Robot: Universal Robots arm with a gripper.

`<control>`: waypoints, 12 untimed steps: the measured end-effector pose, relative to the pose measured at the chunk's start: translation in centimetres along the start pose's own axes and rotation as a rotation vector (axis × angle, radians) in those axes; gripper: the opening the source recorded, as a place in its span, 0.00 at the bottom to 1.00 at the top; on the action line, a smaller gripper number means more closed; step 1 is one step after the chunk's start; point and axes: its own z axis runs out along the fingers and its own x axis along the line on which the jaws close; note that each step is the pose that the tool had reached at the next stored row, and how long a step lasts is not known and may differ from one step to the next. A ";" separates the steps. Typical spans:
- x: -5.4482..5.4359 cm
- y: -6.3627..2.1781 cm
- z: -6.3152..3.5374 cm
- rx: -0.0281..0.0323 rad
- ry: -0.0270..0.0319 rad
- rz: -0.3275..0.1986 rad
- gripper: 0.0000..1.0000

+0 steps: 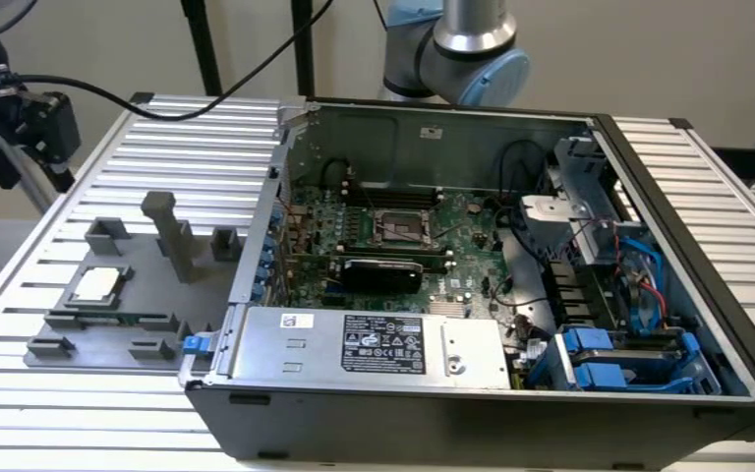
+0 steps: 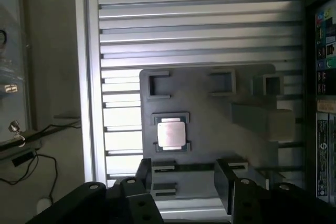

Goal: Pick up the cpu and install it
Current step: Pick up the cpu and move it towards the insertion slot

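Note:
The cpu (image 1: 95, 285), a flat square chip with a silvery top, lies in its seat on the grey fixture plate (image 1: 142, 305) at the exterior view's left. In the wrist view the cpu (image 2: 171, 132) sits well below my gripper (image 2: 184, 170). The two black fingers (image 2: 144, 174) stand apart with nothing between them, so the gripper is open and high above the plate. The black square motherboard socket (image 1: 404, 228) is inside the open computer case (image 1: 483, 295), with nothing in it.
Grey fixture blocks (image 1: 174, 236) rise from the plate near the cpu. A ribbed aluminium table (image 1: 36, 393) carries the plate and the case. A silver power supply (image 1: 377, 344) and blue drive bays (image 1: 613, 359) fill the case's near side. The arm's base (image 1: 470, 49) stands behind the case.

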 end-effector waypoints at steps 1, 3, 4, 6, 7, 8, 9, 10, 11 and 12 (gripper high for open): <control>0.0 0.00 0.17 0.0001 0.0012 0.000 0.65; 0.0 -0.02 0.55 0.0001 0.0027 0.000 0.71; 0.0 -0.04 0.73 0.0001 0.0034 0.000 0.71; 0.0 -0.06 1.09 0.0002 0.0042 0.000 0.71; 0.0 -0.08 1.27 0.0002 0.0045 0.000 0.71; 0.0 -0.10 1.45 0.0002 0.0046 -0.001 0.71; 0.0 -0.13 1.63 0.0002 0.0047 -0.001 0.71; 0.0 -0.16 1.81 0.0001 0.0046 -0.002 0.71; 0.0 -0.19 1.99 0.0001 0.0047 -0.003 0.71; 0.0 -0.22 2.17 0.0002 0.0048 -0.004 0.71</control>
